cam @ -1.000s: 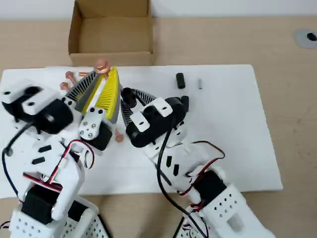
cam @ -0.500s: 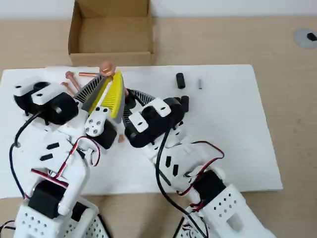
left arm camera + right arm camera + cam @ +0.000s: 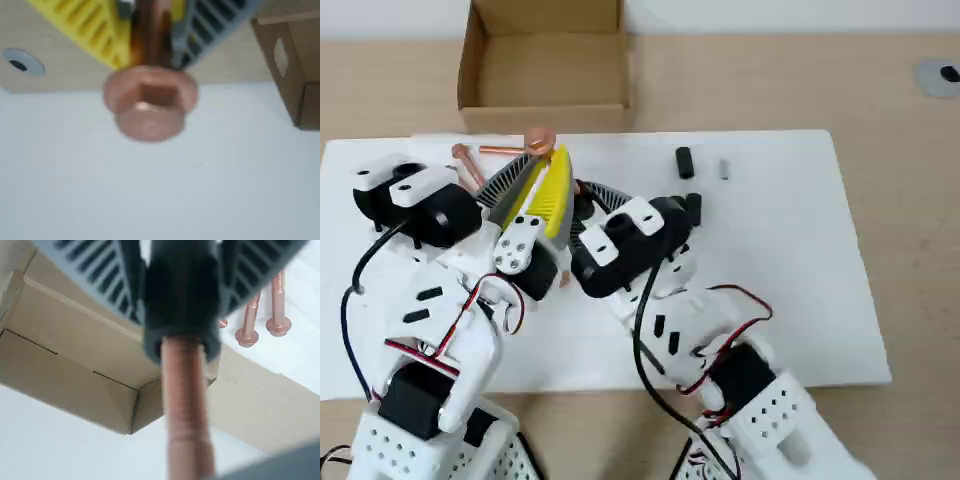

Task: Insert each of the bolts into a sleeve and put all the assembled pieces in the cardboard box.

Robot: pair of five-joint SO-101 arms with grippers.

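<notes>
Bolt (image 3: 149, 107) in left pincer (image 3: 152, 56), sleeve (image 3: 182, 332) in right (image 3: 180, 300)

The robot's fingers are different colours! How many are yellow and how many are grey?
Yellow finger: 1, on the left gripper, which pinches a bolt.
Grey fingers: 3, one on the left gripper and two on the right gripper, which pinches a sleeve.
Total: 4 fingers.

Wooden table (image 3: 910, 190), white sheet (image 3: 790, 280); cardboard box (image 3: 545, 118)
</notes>
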